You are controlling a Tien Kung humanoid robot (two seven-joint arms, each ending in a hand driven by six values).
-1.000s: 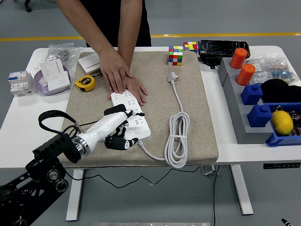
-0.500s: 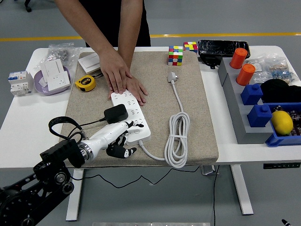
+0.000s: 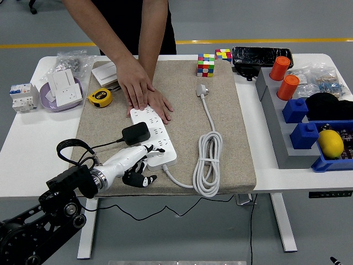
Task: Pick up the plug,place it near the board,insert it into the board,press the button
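Observation:
A black plug (image 3: 135, 133) sits on the white power strip (image 3: 160, 142), which lies on the beige mat (image 3: 231, 138). The plug's black cable loops off to the left toward my arm. My left hand (image 3: 141, 164), white with dark fingertips, hovers at the strip's near left corner, just below the plug. Its fingers are mostly curled and hold nothing. At the far side a person presses both hands (image 3: 144, 94) flat onto the strip's far end. My right arm does not show.
The strip's white cord (image 3: 208, 160) lies coiled on the right of the mat, ending in a white plug (image 3: 202, 89). Cubes (image 3: 206, 64) stand at the back. A tape measure (image 3: 100, 97) and a purple bowl (image 3: 51, 102) lie left. Grey and blue bins (image 3: 309, 135) stand right.
My left hand has moved lower beside the black plug. The plug stays on the strip. The person's hands have not moved.

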